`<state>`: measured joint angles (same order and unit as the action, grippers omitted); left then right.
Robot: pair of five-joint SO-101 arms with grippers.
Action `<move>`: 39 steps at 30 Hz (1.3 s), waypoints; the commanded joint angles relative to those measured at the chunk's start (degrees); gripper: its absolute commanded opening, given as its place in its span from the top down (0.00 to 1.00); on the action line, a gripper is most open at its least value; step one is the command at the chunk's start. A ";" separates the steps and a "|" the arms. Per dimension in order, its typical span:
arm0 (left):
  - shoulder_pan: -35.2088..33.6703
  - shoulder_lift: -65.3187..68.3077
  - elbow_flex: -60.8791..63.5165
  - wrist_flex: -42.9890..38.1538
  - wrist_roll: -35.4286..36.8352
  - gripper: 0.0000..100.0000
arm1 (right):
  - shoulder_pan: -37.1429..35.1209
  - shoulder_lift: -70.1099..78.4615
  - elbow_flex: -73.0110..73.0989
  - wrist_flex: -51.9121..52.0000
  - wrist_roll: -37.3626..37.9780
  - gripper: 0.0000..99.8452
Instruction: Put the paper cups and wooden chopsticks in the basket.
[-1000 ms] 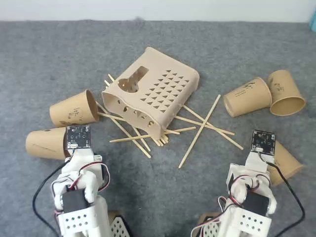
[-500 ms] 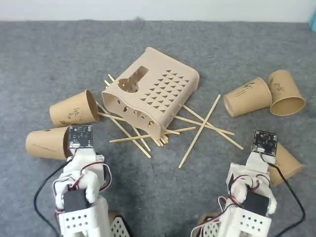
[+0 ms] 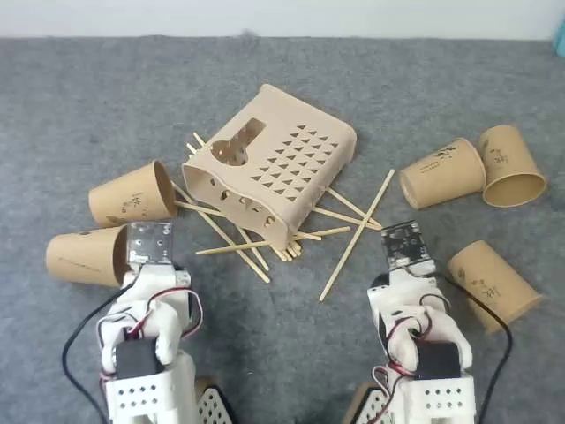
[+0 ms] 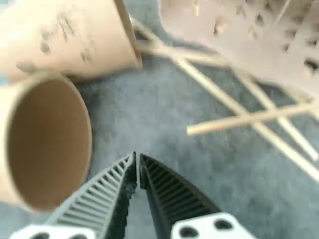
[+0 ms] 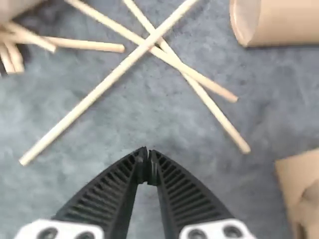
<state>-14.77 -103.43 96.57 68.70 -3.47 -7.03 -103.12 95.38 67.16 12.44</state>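
The left gripper point(image 4: 137, 159) and the right gripper point(image 5: 148, 153) are both hanging pressed together, gripping nothing, over the grey carpet point(image 3: 291, 336).

Basket point(image 3: 269, 168) laid at the middle of the bench point(image 3: 88, 88), cups at both sides.
The basket is tipped on its side over scattered chopsticks point(image 3: 357, 234). The rear left cup point(image 3: 132, 194) is set just behind the front left cup point(image 3: 84, 254). At the right, the inner right cup point(image 3: 441, 174) and outer right cup point(image 3: 510, 166) are laid side by side, with the front right cup point(image 3: 492, 283) before them.
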 commanded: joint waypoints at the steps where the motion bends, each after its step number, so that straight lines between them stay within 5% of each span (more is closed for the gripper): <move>1: 0.53 -1.14 -1.63 -8.44 -0.26 0.98 | 3.12 -0.84 1.05 -1.54 11.96 0.99; 6: 8.35 -1.05 -0.57 -10.99 0.44 0.90 | 6.02 -0.84 1.05 -1.54 13.80 0.99; 10: 6.68 -0.97 -2.33 -10.11 5.01 0.79 | 6.02 -0.84 1.05 -1.54 13.98 0.99; 20: 2.37 0.35 -11.91 -5.27 -1.41 0.82 | 5.85 -0.84 1.05 -1.71 13.98 0.99; 31: 2.02 35.43 -34.95 -6.24 -1.49 0.82 | 5.85 -0.84 1.05 -1.54 13.98 0.99; 39: 1.85 59.87 -41.36 -21.71 -1.41 0.82 | 6.11 -0.84 1.05 -1.54 13.98 0.99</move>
<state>-12.66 -54.46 59.38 55.60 -4.53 -1.93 -103.12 95.38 66.73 25.63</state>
